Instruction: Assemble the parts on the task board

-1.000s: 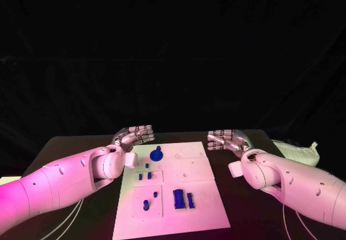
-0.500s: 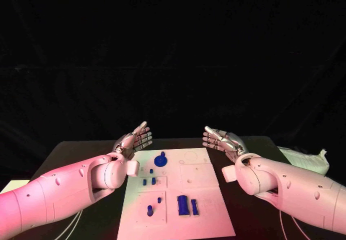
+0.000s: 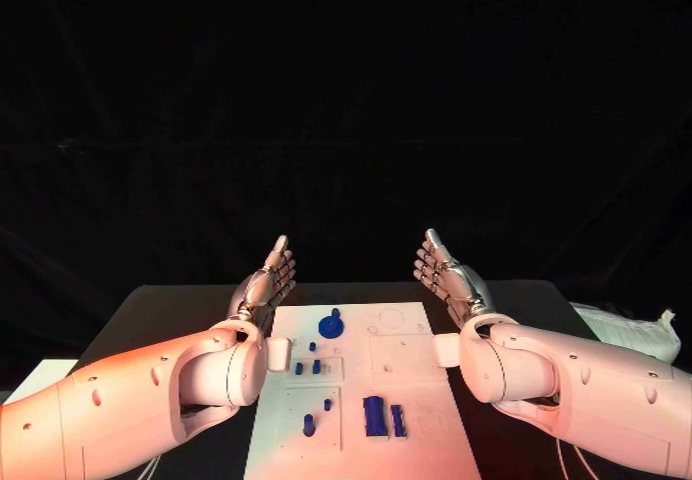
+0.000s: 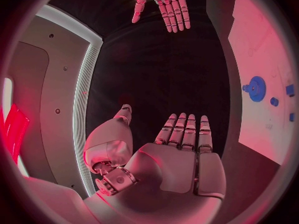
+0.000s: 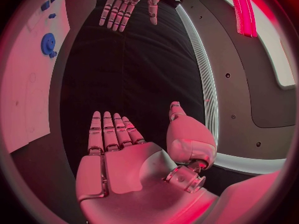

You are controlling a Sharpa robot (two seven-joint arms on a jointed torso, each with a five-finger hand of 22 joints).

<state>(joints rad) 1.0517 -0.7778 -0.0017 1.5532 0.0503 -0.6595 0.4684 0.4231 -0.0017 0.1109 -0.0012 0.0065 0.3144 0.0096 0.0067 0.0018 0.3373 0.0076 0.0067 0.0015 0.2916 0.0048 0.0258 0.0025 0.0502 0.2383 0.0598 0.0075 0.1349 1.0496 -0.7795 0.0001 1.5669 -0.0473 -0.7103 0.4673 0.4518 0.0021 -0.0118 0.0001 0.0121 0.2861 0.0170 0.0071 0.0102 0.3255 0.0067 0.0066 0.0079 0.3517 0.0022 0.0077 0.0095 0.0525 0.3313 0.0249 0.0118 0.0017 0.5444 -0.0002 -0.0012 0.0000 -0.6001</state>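
1. A black table (image 3: 173, 305) runs back into an unlit black backdrop; the white task board (image 3: 378, 400) lies in its middle, long side running from 6 o'clock towards 12.
2. The left hand (image 3: 268, 278) is raised above the table beside the board's far-left corner, at about 10 o'clock from the board's centre. Its fingers (image 4: 184, 131) are straight and pressed side by side, the thumb apart from them, nothing in the palm.
3. The right hand (image 3: 447, 277) mirrors it at about 2 o'clock from the board's centre, beside the far-right corner. Its fingers (image 5: 107, 130) are likewise straight and close together, thumb apart, holding nothing.
4. The two palms face each other across the far end of the board, well apart.
5. A round blue part (image 3: 332, 325) with a small knob lies near the board's far end, at 12 o'clock.
6. Small blue parts (image 3: 307, 366) sit on the board's left half, around 9 o'clock.
7. Two upright blue blocks (image 3: 382, 416) stand near 6 o'clock; whether they are seated in slots is hard to tell.
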